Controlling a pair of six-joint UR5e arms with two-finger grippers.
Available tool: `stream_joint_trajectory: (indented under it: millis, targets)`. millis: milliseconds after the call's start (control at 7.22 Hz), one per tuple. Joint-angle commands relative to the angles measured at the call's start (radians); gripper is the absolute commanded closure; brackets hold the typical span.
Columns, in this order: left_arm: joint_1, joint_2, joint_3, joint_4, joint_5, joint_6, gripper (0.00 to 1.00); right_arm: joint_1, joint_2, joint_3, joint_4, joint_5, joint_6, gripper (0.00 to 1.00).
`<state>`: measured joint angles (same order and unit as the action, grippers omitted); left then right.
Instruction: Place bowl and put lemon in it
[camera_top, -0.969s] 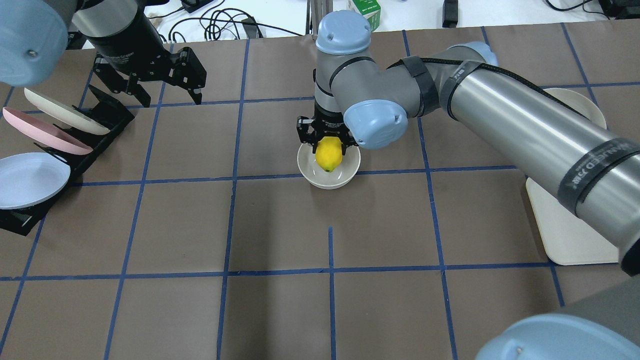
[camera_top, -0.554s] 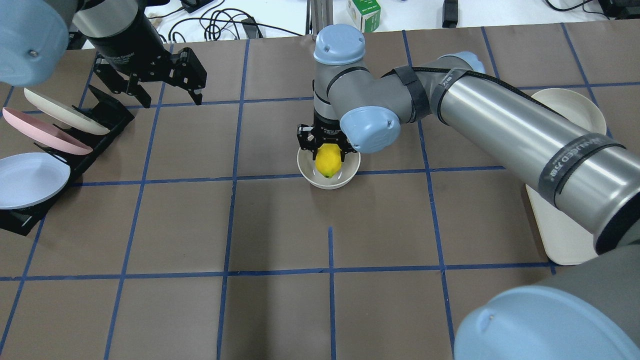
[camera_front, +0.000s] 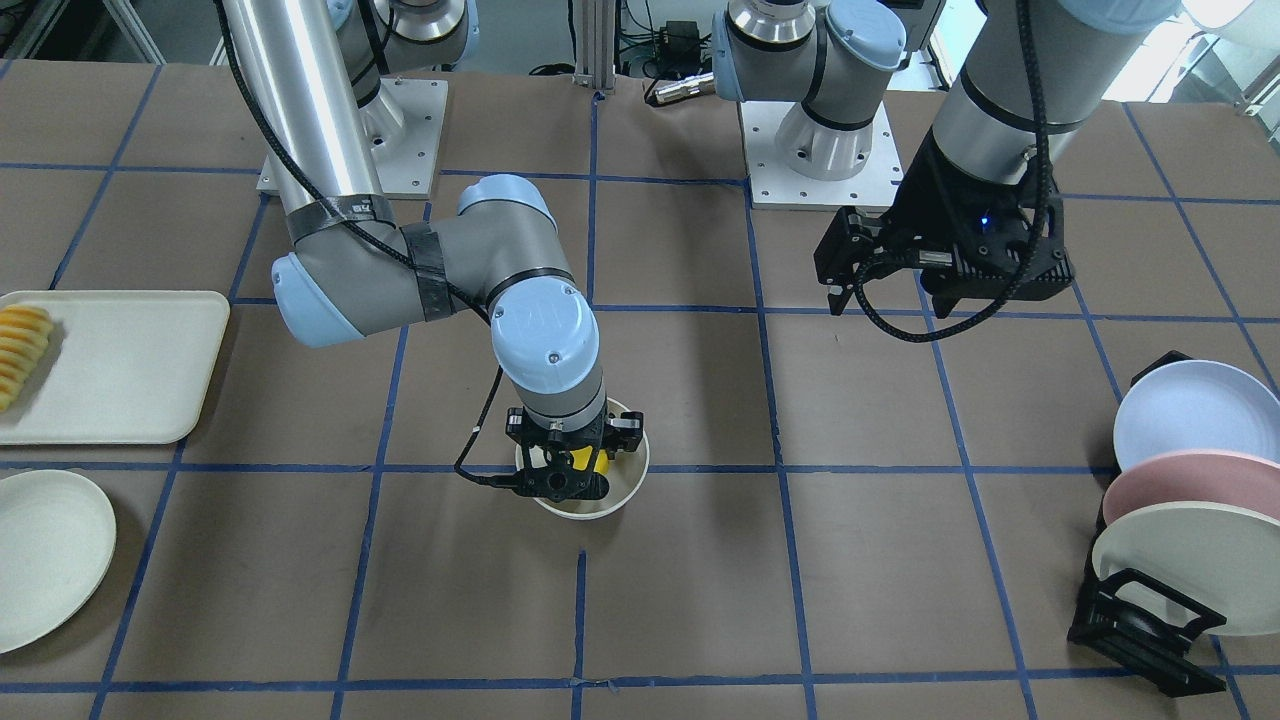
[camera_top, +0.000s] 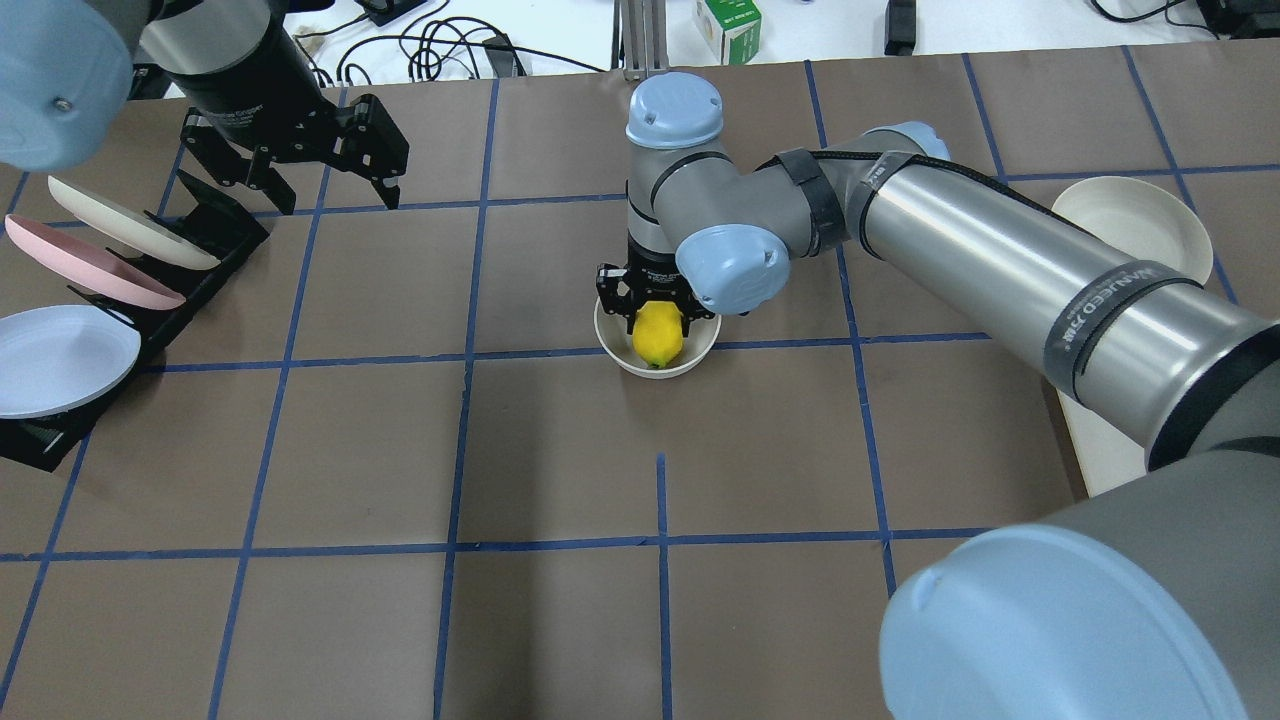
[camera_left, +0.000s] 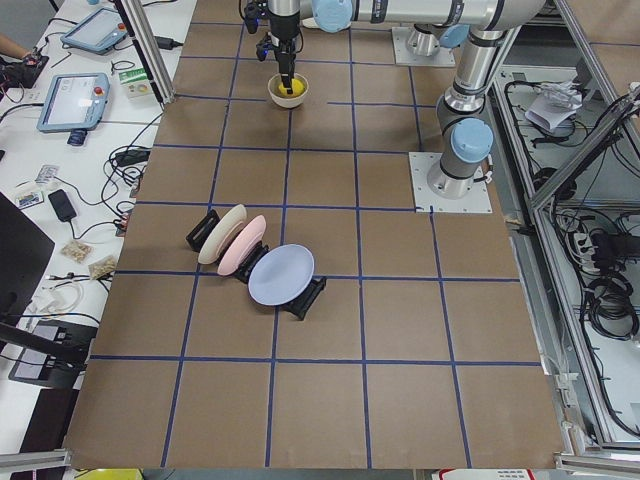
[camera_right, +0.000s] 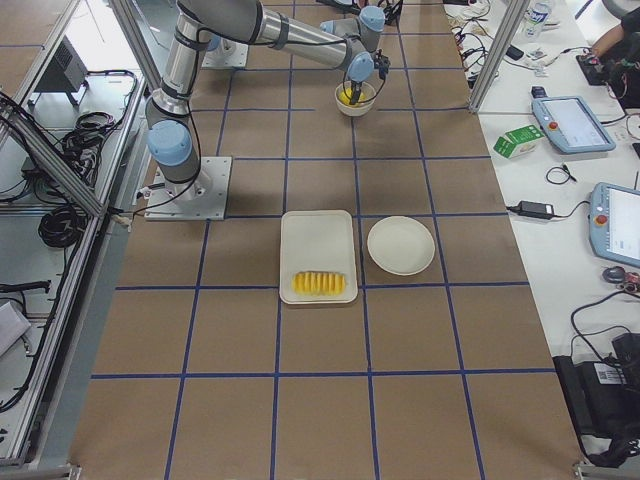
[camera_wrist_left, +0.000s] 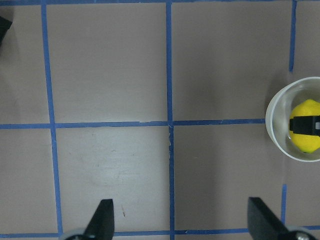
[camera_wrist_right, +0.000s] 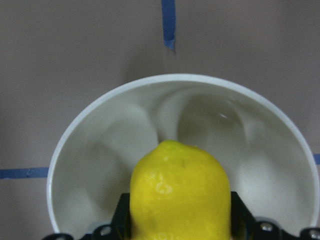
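Right claw (camera_top: 658, 322) is clamped on the lemon (camera_top: 658, 340), one finger on each side, and pointing straight down into the bowl (camera_top: 692, 360). The lemon sits low inside the rim, but I can't tell if it's touching the bottom. The bowl stands upright near the middle of the brown surface (camera_top: 560, 450), right on one of the blue tape lines.

Left claw (camera_top: 335, 192) hangs off to the side with its fingers spread wide and nothing between them, high up between the bowl and the black rack (camera_top: 215, 225) holding cream, pink and pale blue plates.

As for writing, there's white lettering on the black strap (camera_top: 1110, 315) around the right arm, and a green and white carton (camera_top: 730, 20) past the far edge has print on it, but both are too small to read.
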<state>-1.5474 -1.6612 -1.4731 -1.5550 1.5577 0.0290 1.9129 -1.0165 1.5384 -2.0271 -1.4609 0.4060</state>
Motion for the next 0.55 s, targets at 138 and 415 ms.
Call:
stream_joint_trajectory:
  millis: [138,415]
  targets:
    - [-0.002,0.003,-0.009,-0.001,0.002,0.0,0.05,-0.006,-0.008,-0.012,-0.004,0.001,-0.001,0.0]
    - [0.0,0.003,-0.01,0.0,0.004,0.0,0.04,-0.034,-0.074,-0.015,0.013,-0.004,0.0,0.0]
